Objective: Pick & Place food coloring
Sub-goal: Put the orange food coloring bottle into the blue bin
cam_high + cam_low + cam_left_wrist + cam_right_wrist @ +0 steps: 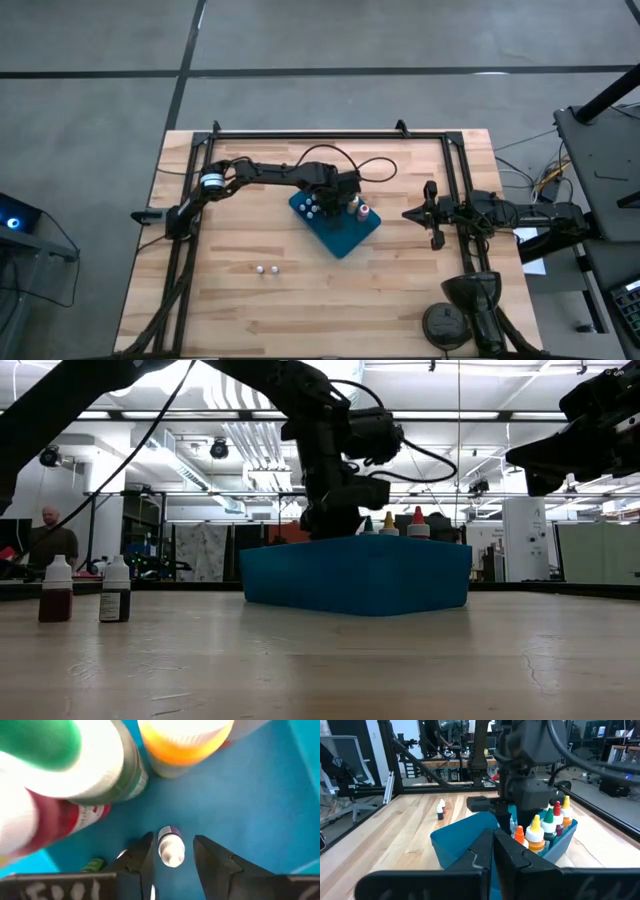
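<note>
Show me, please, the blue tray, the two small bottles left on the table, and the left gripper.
blue tray (360,575), low view, front wall.
two small bottles (115,590), low view, right bottle's body.
left gripper (172,857), left wrist view, between its jaws.

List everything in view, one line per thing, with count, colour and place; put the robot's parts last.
Tray: one, blue, middle of the table, set at an angle.
Tall bottles: at least four, white with orange, yellow, green and red tops, at the tray's end nearest the right arm.
Small white-capped bottles: several, in the tray's other end; exact count unclear.
Small bottle: one, white cap, on the tray floor between the left hand's fingers, not gripped.
Loose small bottles: two, white caps, dark contents, upright on the wood, apart from the tray.
Table: one, light wood.
Person: one, in the room behind.
Left hand: inside the tray, open.
Right hand: beside the tray, shut, empty.
</note>
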`<state>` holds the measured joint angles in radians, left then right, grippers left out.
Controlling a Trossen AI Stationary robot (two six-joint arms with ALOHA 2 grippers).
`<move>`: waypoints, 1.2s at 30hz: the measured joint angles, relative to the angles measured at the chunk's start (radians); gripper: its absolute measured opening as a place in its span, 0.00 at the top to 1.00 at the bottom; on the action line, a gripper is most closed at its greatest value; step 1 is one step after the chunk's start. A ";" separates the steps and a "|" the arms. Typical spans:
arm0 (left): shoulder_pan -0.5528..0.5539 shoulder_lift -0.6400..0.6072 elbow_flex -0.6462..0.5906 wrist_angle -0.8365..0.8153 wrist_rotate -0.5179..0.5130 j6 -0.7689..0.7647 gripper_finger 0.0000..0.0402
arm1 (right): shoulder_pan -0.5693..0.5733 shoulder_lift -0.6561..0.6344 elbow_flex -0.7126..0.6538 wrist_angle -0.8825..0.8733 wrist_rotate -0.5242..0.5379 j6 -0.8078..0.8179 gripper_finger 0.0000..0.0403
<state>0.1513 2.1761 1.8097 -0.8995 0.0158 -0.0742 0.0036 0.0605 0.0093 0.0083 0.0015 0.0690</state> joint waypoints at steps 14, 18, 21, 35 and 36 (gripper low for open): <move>-0.018 -0.010 0.201 -0.218 -0.001 -0.008 0.73 | 0.000 0.000 0.000 0.000 0.000 0.001 0.98; -0.041 -0.035 0.199 -0.230 0.001 -0.008 0.73 | 0.000 0.000 0.000 0.000 0.000 0.000 0.98; -0.060 -0.051 0.199 -0.238 0.001 -0.007 0.73 | 0.000 0.000 0.000 0.000 0.000 -0.001 0.98; -0.156 -0.053 0.149 -0.260 0.001 -0.005 0.73 | 0.000 0.000 0.000 0.000 0.000 0.000 0.98; -0.162 -0.053 0.141 -0.261 0.001 -0.005 0.73 | 0.000 0.000 0.000 0.000 0.000 0.001 0.98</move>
<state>-0.0110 2.1228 1.9512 -1.1603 0.0171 -0.0795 0.0036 0.0608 0.0093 0.0086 0.0015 0.0700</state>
